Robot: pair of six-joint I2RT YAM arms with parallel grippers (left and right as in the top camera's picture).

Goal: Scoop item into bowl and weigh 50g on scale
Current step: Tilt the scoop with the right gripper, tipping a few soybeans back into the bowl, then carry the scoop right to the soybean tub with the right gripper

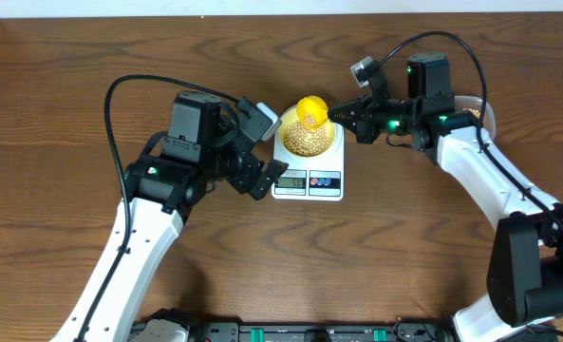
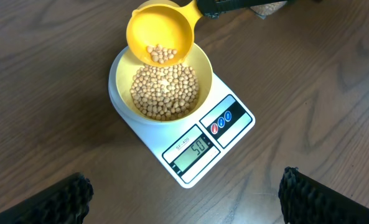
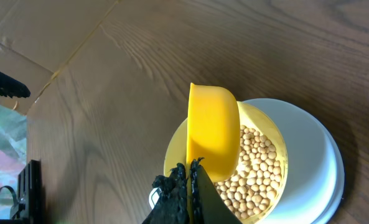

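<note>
While scoop (image 2: 159,37) overlaps bowl (image 2: 204,73) rim, scale (image 2: 243,121) readout faint, handle cropped

Tan beans (image 2: 164,93) filling pale-yellow bowl (image 2: 204,62) (upright), on white scale (image 2: 148,134), display 50.

Yellow scoop (image 2: 156,28) (tilted), brown wooden table (image 1: 53,76)

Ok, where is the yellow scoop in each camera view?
Overhead: scoop above centre, over the bowl.
Left wrist: scoop top, left of centre, tipped over the bowl.
Right wrist: scoop centre, seen from behind, above the bowl.
Shared landmark: the bowl of beans on the scale.
</note>
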